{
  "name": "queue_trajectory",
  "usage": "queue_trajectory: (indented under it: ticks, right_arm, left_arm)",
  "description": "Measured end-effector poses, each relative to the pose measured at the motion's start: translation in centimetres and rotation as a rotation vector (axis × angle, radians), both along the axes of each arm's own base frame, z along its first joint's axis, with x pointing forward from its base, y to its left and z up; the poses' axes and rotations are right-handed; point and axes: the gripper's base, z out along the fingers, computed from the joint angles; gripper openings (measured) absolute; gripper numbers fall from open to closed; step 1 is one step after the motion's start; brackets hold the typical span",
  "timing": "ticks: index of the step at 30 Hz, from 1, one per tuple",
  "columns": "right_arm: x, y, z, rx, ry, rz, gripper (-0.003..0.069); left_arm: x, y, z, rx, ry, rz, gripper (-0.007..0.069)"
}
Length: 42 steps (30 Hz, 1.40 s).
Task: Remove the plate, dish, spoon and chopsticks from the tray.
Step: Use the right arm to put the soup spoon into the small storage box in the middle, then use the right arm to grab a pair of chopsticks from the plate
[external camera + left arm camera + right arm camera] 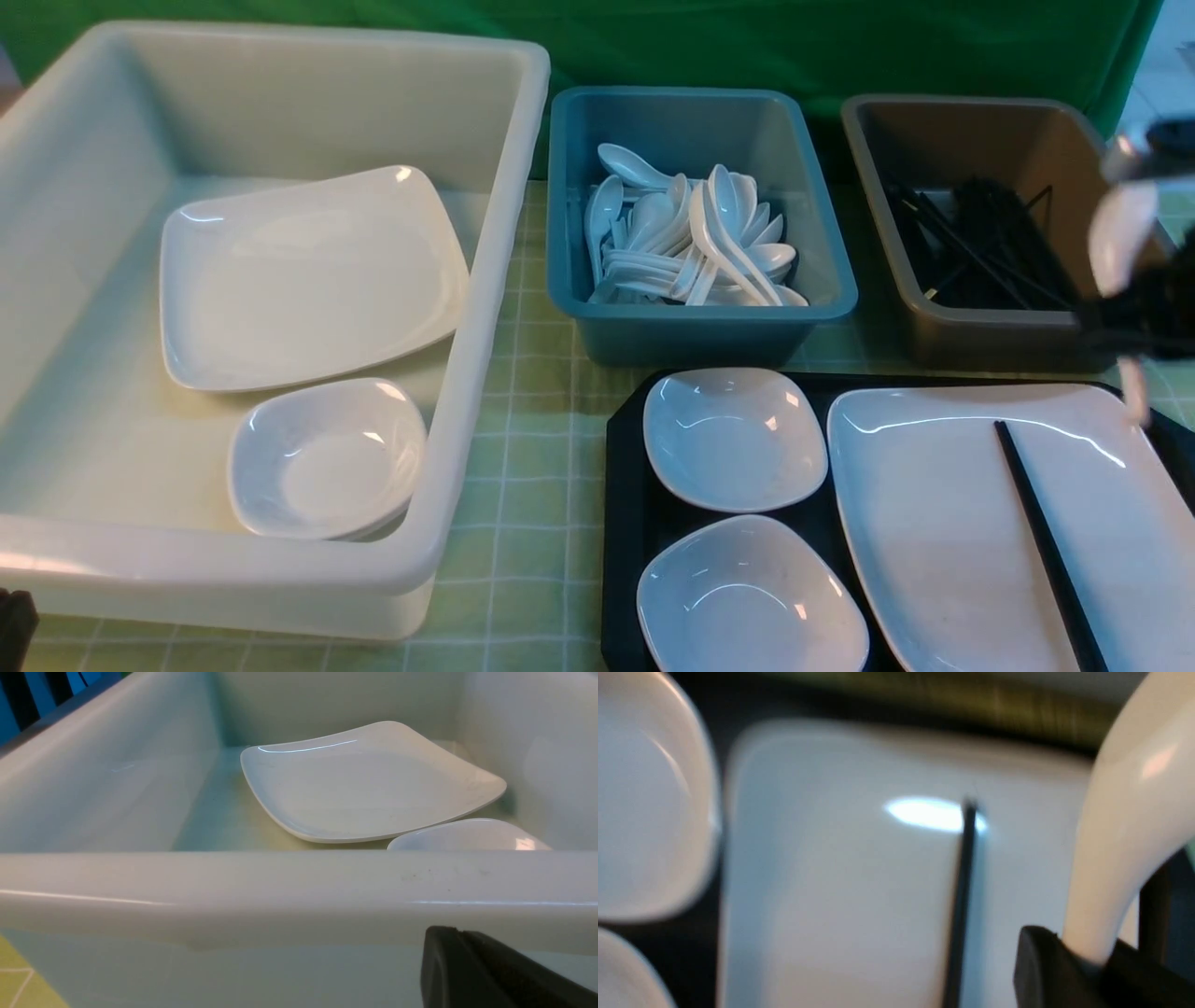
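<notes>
While clamped in the right gripper [1092,966], spoon [1125,835] hangs above the tray [625,467] near the table's right edge; risk: glossy handle slips mid-swing, dropping onto plate [934,523] or chopsticks [1046,541]; left gripper [472,975], near-left corner, closed and empty

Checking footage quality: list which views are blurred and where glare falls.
Front view: sharp except the smeared right hand and spoon. Right wrist view: soft throughout, glare patch on the plate by the chopsticks. Left wrist view: crisp.
</notes>
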Motion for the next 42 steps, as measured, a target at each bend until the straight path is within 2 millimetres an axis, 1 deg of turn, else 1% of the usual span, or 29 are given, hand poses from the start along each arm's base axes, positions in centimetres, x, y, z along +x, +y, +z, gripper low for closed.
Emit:
queue_trajectory:
  ticks: [1, 2, 4, 5, 6, 7, 8, 9, 11, 12, 13, 15, 18, 19, 20, 21, 25, 27, 28, 30, 32, 34, 35, 36, 37, 39, 40, 41, 42]
  right_arm:
    - [1.0, 2.0, 1.9, 0.033, -0.094, 0.055, 0.0048]
    - [2.1, 3.8, 3.0, 0.054, -0.158, 0.101, 0.0049]
    - [3.8, 6.7, 4.3, 0.076, -0.235, 0.172, 0.0055]
    - [5.3, 9.3, 4.1, 0.087, -0.263, 0.225, 0.0064]
    - [5.9, 10.2, 4.0, 0.091, -0.275, 0.243, 0.0069]
    - [7.2, 12.0, 3.5, 0.095, -0.293, 0.272, 0.0085]
    - [7.4, 12.3, 3.4, 0.096, -0.302, 0.275, 0.0087]
    - [8.7, 13.8, 2.6, 0.101, -0.319, 0.293, 0.0109]
    - [10.8, 15.6, 0.9, 0.101, -0.331, 0.307, 0.0158]
    - [11.4, 16.1, 0.6, 0.102, -0.336, 0.309, 0.0176]
    - [12.6, 16.7, -0.9, 0.095, -0.321, 0.312, 0.0224]
    - [13.6, 17.2, -2.1, 0.087, -0.306, 0.314, 0.0280]
    - [14.1, 17.0, -2.7, 0.053, -0.243, 0.328, 0.0356]
    - [14.0, 17.0, -2.8, 0.049, -0.235, 0.329, 0.0358]
    - [13.7, 16.4, -2.0, 0.002, -0.190, 0.347, 0.0356]
    - [13.7, 16.2, -1.8, -0.010, -0.185, 0.350, 0.0351]
    - [11.4, 13.6, 1.0, -0.184, -0.046, 0.372, 0.0216]
    - [9.4, 11.1, 2.7, -0.266, 0.081, 0.308, 0.0081]
    - [9.1, 10.8, 3.0, -0.266, 0.094, 0.295, 0.0073]
    - [7.7, 8.1, 3.1, -0.280, 0.170, 0.195, 0.0019]
    - [6.5, 6.5, 1.9, -0.277, 0.245, 0.128, 0.0010]
    - [5.1, 5.3, -0.8, -0.279, 0.363, 0.065, 0.0010]
    - [4.8, 5.1, -1.5, -0.284, 0.388, 0.061, 0.0010]
    - [3.9, 4.6, -3.3, -0.291, 0.460, 0.037, 0.0015]
    - [2.8, 4.2, -5.5, -0.304, 0.538, 0.021, 0.0029]
    - [1.8, 3.9, -7.4, -0.314, 0.598, 0.012, 0.0064]
    - [0.9, 3.6, -8.9, -0.324, 0.647, 0.009, 0.0108]
    - [0.8, 3.6, -9.1, -0.324, 0.653, 0.007, 0.0108]
    - [0.0, 3.4, -10.3, -0.327, 0.683, -0.003, 0.0180]
  left_arm:
    - [0.0, 0.0, 0.0, 0.000, 0.000, 0.000, -0.0002]
    - [0.0, 0.0, 0.0, 0.000, 0.000, 0.000, -0.0002]
    - [0.0, 0.0, 0.0, 0.000, 0.000, 0.000, -0.0002]
    - [0.0, 0.0, 0.0, 0.000, 0.000, 0.000, -0.0002]
    - [0.0, 0.0, 0.0, 0.000, 0.000, 0.000, -0.0002]
    - [0.0, 0.0, 0.0, 0.000, 0.000, 0.000, -0.0002]
    - [0.0, 0.0, 0.0, 0.000, 0.000, 0.000, -0.0002]
    - [0.0, 0.0, 0.0, 0.000, 0.000, 0.000, -0.0002]
    - [0.0, 0.0, 0.0, 0.000, 0.000, 0.000, -0.0002]
    - [0.0, 0.0, 0.0, 0.000, 0.000, 0.000, -0.0002]
    - [0.0, 0.0, 0.0, 0.000, 0.000, 0.000, -0.0002]
    - [0.0, 0.0, 0.0, 0.000, 0.000, 0.000, -0.0002]
    - [0.0, 0.0, 0.0, 0.000, 0.000, 0.000, -0.0002]
    - [0.0, 0.0, 0.0, 0.000, 0.000, 0.000, -0.0002]
    - [0.0, 0.0, 0.0, 0.000, 0.000, 0.000, -0.0002]
    - [0.0, 0.0, 0.0, 0.000, 0.000, 0.000, -0.0002]
    - [0.0, 0.0, 0.0, 0.000, 0.000, 0.000, -0.0002]
    - [0.0, 0.0, 0.0, 0.000, 0.000, 0.000, -0.0002]
    - [0.0, 0.0, 0.0, 0.000, 0.000, 0.000, -0.0002]
    - [0.0, 0.0, 0.0, 0.000, 0.000, 0.000, -0.0002]
    - [0.0, 0.0, 0.0, 0.000, 0.000, 0.000, -0.0002]
    - [0.0, 0.0, 0.0, 0.000, 0.000, 0.000, -0.0002]
    - [0.0, 0.0, 0.0, 0.000, 0.000, 0.000, -0.0002]
    - [0.0, 0.0, 0.0, 0.000, 0.000, 0.000, -0.0002]
    - [0.0, 0.0, 0.0, 0.000, 0.000, 0.000, -0.0002]
    - [0.0, 0.0, 0.0, 0.000, 0.000, 0.000, -0.0002]
    - [0.0, 0.0, 0.0, 0.000, 0.000, 0.000, -0.0002]
    - [0.0, 0.0, 0.0, 0.000, 0.000, 0.000, -0.0002]
    - [0.0, 0.0, 0.0, 0.000, 0.000, 0.000, -0.0002]
